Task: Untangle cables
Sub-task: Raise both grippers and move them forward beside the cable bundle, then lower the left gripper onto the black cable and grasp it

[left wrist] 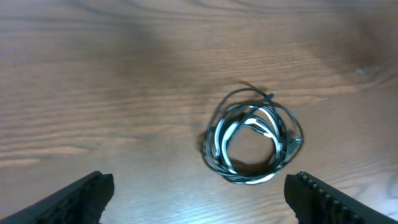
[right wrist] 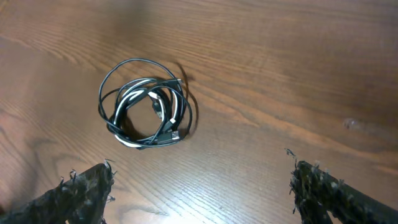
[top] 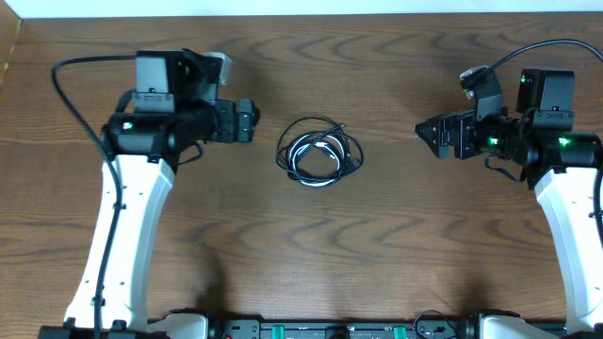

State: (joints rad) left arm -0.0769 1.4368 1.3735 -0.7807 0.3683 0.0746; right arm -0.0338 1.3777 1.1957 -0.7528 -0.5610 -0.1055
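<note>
Two robot arms are facing a coiled bundle of cables (top: 319,152) on a wooden table (top: 377,254).
The cables, one white and the others black, are lying looped together near the table's centre, between the arms and touching neither. The left gripper (top: 247,121) is pointing at the bundle from nearby, its fingers (left wrist: 87,193) spreading wide and holding nothing. The right gripper (top: 429,135) is facing it from farther off, likewise wide and empty.
</note>
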